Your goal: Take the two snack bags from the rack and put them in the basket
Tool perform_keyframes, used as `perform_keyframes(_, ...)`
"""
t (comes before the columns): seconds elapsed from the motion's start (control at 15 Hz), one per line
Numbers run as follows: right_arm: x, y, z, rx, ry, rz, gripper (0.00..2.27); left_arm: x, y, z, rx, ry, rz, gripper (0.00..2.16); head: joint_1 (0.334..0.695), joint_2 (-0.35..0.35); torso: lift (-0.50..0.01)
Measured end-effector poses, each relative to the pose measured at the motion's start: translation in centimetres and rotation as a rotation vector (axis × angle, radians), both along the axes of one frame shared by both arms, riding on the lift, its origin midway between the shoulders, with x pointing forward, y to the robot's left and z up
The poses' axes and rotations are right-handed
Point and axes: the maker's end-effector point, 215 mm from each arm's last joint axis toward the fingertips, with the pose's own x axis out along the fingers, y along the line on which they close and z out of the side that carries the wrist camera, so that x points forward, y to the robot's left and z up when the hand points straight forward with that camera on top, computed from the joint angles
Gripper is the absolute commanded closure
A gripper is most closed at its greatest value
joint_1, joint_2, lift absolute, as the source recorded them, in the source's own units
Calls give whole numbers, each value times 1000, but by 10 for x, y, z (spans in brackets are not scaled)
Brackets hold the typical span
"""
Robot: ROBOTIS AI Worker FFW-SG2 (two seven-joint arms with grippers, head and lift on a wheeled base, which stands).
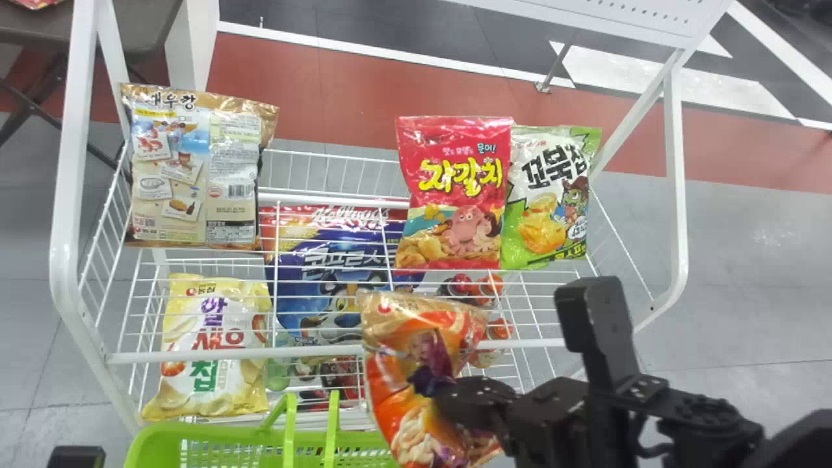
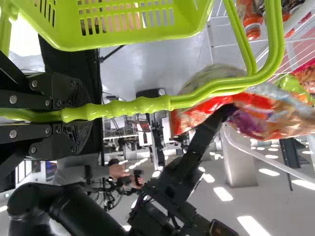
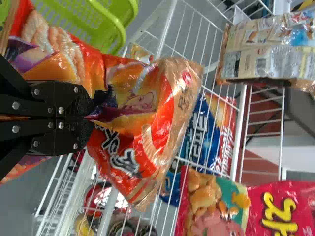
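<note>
Right gripper (image 1: 455,398) is clamped on the orange snack bag (image 1: 403,383) at six o'clock — near the basket (image 1: 195,434) at seven. Left gripper (image 1: 77,457), at eight, pinches the basket's handle (image 2: 142,105).

A dark table (image 1: 39,29) with crossed legs stands near the red floor band (image 1: 357,97).

Basket (image 1: 156,442) before rack (image 1: 676,162); 2 bags (image 1: 448,188) rack's right.
</note>
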Motion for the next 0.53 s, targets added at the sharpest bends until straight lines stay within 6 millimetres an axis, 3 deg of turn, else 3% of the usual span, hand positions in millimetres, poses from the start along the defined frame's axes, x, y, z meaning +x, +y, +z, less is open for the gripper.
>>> perform_keyframes(0.13, -1, -4, 12, 24, -13, 7, 2034, 1, -1, 0, 3, -2, 1, 1882, 695, -350, -11)
perform_keyframes(0.27, -5, 6, 15, 55, -7, 31, 2034, 0, -1, 0, 4, -2, 2, 1882, 695, -350, -11)
perform_keyframes(0.53, -21, 26, -1, 52, 35, 60, 2034, 3, 0, 0, 11, -9, 7, 1885, 695, -350, -11)
